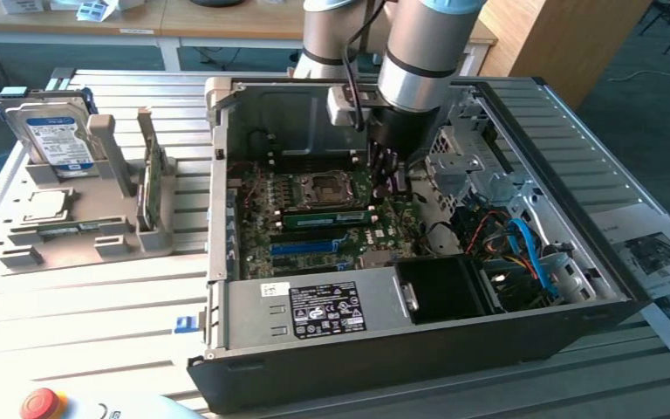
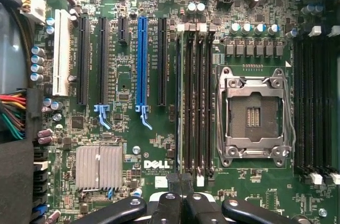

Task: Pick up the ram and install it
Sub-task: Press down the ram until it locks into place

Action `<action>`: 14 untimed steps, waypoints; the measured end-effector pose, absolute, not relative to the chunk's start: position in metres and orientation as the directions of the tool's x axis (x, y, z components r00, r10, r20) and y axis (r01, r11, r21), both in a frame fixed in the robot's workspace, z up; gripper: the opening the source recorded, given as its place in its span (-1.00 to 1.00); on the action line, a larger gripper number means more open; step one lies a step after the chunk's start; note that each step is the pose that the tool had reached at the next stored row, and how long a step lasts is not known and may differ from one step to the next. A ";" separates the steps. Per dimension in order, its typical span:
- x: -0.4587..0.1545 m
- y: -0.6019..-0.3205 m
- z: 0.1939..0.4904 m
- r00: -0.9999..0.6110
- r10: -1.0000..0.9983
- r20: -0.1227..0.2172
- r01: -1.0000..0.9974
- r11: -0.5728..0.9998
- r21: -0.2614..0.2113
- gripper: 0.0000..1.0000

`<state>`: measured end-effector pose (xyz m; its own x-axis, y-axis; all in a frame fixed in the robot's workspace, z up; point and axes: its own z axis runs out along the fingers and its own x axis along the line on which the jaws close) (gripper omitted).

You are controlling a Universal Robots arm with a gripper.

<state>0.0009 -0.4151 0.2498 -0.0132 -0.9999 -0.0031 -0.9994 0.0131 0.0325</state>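
The ram (image 1: 329,217), a narrow green board, stands on edge in a memory slot beside the CPU socket (image 1: 317,186) of an open black tower case (image 1: 428,349). The black pincer (image 1: 382,175) hangs near one end of it, tips together, gripping nothing. The wrist view adds the ram's thin top edge (image 2: 178,102), a ribbed silver heatsink (image 2: 99,167) and a blue expansion slot (image 2: 141,59). The exterior view adds a blue-labelled hard drive (image 1: 56,131) upright on the slatted bench (image 1: 79,305).

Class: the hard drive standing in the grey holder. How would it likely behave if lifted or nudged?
The hard drive looks like a rigid metal box, so probably stiff and heavy for its size. It stands on edge, propped by the holder; out of that, it would likely tip. Its smooth faces may be slippery.
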 end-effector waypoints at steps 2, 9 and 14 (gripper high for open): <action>0.001 -0.415 0.250 -0.013 -1.000 -0.003 -0.999 0.013 0.033 -0.79; 0.001 -0.415 0.244 -0.013 -1.000 -0.003 -0.999 0.013 0.032 -0.79; 0.001 -0.415 0.238 -0.013 -1.000 -0.003 -0.999 0.013 0.033 -0.79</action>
<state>0.0009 -0.4151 0.2382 -0.0132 -0.9999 -0.0031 -0.9994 0.0131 0.0325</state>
